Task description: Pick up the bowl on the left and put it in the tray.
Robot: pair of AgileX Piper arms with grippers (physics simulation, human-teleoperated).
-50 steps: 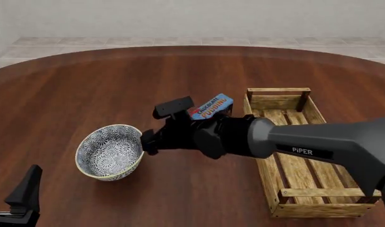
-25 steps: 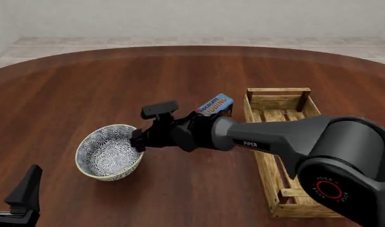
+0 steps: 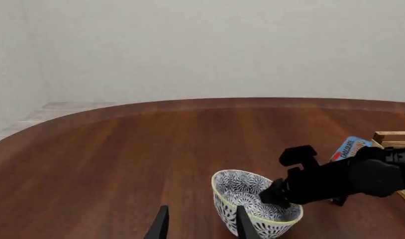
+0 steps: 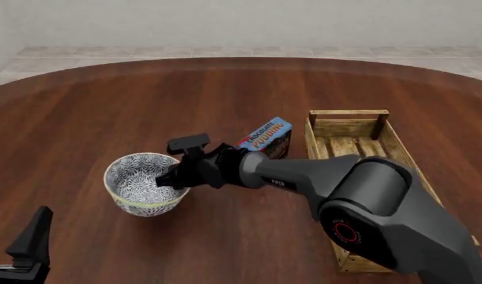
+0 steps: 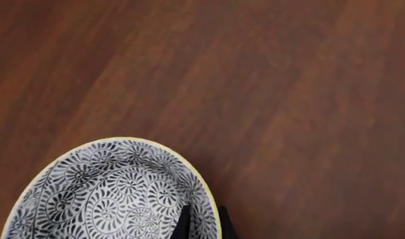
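Observation:
The bowl (image 4: 138, 182), white with a dense blue-grey pattern and a yellowish rim, is tilted, its right side lower, left of the table's middle. My right gripper (image 4: 172, 179) reaches across from the right and pinches the bowl's right rim. In the right wrist view one finger (image 5: 183, 223) is inside the bowl (image 5: 109, 194) and the other sits just outside the rim. The tray (image 4: 349, 114), a light-wood slatted crate, lies to the right, partly hidden by the right arm. My left gripper (image 4: 13, 238) hangs open near the front left edge, short of the bowl (image 3: 246, 191).
A blue chocolate pudding box (image 4: 266, 136) stands between the bowl and the tray, just behind the right arm. The box (image 3: 351, 148) and a corner of the tray (image 3: 393, 136) show in the left wrist view. Dark wooden table all around.
The right gripper slid left onto the bowl's right rim and closed there. The bowl stayed tilted and shifted slightly right. The left arm stayed put.

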